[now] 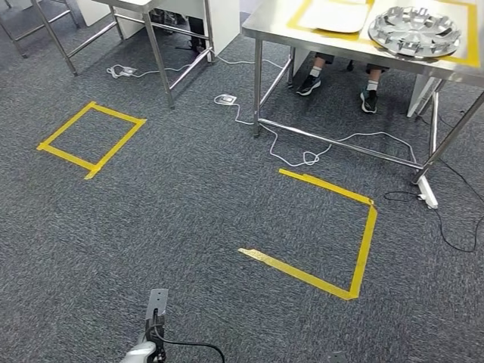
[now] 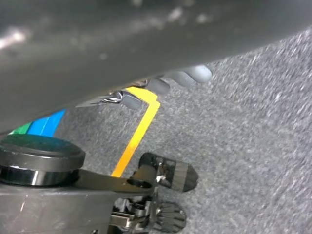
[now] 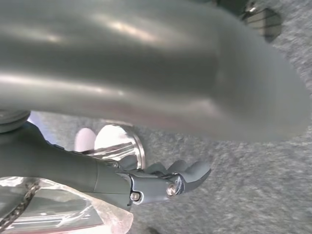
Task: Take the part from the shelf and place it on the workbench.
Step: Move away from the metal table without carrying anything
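Head view: one hubcap [image 1: 415, 31] on one workbench [image 1: 274, 26].

A silver left arm [image 1: 143, 351] with a dark grey bracket and a looping black cable is being shown in the head view. Smooth grey, rounded fingers [image 3: 191, 171] with small silver screws are being seen on the right hand [image 3: 162, 183]; black ribbed fingertips [image 2: 180, 176] are being seen on the left hand [image 2: 158, 195].

Head view holdings: left arm [image 1: 150, 333] at the bottom edge, over grey carpet [image 1: 188, 204]. Ahead and right of it, an open yellow tape outline [image 1: 362, 249]; farther on, a steel workbench [image 1: 268, 30] bearing a silver wheel cover [image 1: 414, 32]. Ahead and left, a closed yellow tape square [image 1: 91, 140].
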You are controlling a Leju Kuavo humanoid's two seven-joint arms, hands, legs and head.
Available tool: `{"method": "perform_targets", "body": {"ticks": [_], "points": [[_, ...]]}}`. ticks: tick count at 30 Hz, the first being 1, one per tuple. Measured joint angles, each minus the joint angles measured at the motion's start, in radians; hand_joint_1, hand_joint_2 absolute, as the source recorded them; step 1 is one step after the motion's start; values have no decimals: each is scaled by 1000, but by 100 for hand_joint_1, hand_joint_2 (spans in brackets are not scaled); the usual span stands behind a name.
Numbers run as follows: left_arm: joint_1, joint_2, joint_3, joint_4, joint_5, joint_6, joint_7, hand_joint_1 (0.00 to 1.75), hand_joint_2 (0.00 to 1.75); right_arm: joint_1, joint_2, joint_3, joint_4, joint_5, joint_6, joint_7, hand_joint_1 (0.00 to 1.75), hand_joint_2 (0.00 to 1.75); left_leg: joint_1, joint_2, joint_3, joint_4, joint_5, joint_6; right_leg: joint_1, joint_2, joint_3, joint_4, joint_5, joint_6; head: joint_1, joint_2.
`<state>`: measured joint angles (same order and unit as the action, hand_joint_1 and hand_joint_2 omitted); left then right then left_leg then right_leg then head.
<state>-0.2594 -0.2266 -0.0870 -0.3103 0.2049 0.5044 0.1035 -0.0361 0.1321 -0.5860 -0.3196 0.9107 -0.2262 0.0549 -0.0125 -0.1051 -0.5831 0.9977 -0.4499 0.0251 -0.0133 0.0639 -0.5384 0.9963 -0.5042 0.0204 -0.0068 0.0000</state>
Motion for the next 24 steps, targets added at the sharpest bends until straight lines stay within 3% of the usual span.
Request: {"method": "perform_targets", "body": {"ticks": [1,3,5,6,7,8,10,12,14,16,18,20,22,23,24], "points": [[2,1,-1,0,2,0,1,0,0,-1,0,0,0,2,0,2,0,0,1,1,-3,3,-1,-6,0,-10,1,-2,2,-6,0,0],[1,1,-3,0,5,-1,2,0,0,-1,1,-1,0,7,0,3,0,0,1,35,-25,47,-32,-19,-4,-33,4,-8,5,-19,-6,0],[-1,0,-5,0,7,-4,2,0,0,0,0,-2,0,12,1,3,0,0,6,79,-83,168,-96,-32,-5,-60,5,-9,4,-26,-11,0],[-1,0,-5,0,8,-4,2,0,0,1,0,-2,0,14,1,4,0,0,10,87,-115,235,-123,-38,-4,-75,5,-9,3,-28,-12,0],[0,0,-6,0,9,-4,3,0,0,1,0,-3,0,16,2,4,0,0,14,91,-136,280,-135,-42,-4,-88,6,-9,2,-28,-12,0],[1,1,-6,0,11,-4,3,0,0,0,0,-3,0,18,2,4,0,0,18,93,-139,289,-127,-44,-4,-100,6,-9,1,-27,-12,0],[1,2,-6,0,16,-3,3,0,0,-3,0,-3,0,23,4,7,0,0,20,108,-88,193,-65,-43,-4,-122,11,-9,-3,-23,-12,0],[-5,2,-7,0,20,-2,3,0,0,-8,0,-2,0,31,6,11,0,0,15,145,-20,61,-17,-35,0,-140,15,-7,-8,-13,-12,0],[-12,2,-7,0,25,0,2,0,0,-17,0,-1,0,39,10,15,0,0,8,162,2,10,-14,-25,5,-158,17,-7,-12,-3,-11,0],[-13,3,-7,0,27,2,2,0,0,-29,0,2,0,47,15,19,0,0,7,146,0,3,-12,-13,4,-170,17,-8,-15,9,-10,0],[-16,3,-7,0,27,5,1,0,0,-41,0,8,1,56,17,24,0,0,10,129,3,-4,-7,0,0,-138,2,24,-42,19,-6,0],[-21,-1,-9,0,27,8,0,0,0,-48,-1,16,2,66,18,32,0,0,10,111,3,-7,-4,9,-1,-88,-52,139,-101,21,-1,0],[-22,-4,-13,0,27,10,-1,0,0,-51,-1,23,5,75,20,42,0,0,7,89,3,-6,-4,13,0,-69,-119,264,-139,20,0,0],[-21,-5,-15,0,27,11,-2,0,0,-51,-1,28,7,79,21,45,0,0,5,78,3,-6,-4,14,1,-67,-135,285,-132,19,0,0],[-21,-6,-17,0,27,11,-2,0,0,-53,-1,33,8,83,23,48,0,0,4,66,5,-6,-4,13,1,-65,-131,263,-105,16,0,0]]}}
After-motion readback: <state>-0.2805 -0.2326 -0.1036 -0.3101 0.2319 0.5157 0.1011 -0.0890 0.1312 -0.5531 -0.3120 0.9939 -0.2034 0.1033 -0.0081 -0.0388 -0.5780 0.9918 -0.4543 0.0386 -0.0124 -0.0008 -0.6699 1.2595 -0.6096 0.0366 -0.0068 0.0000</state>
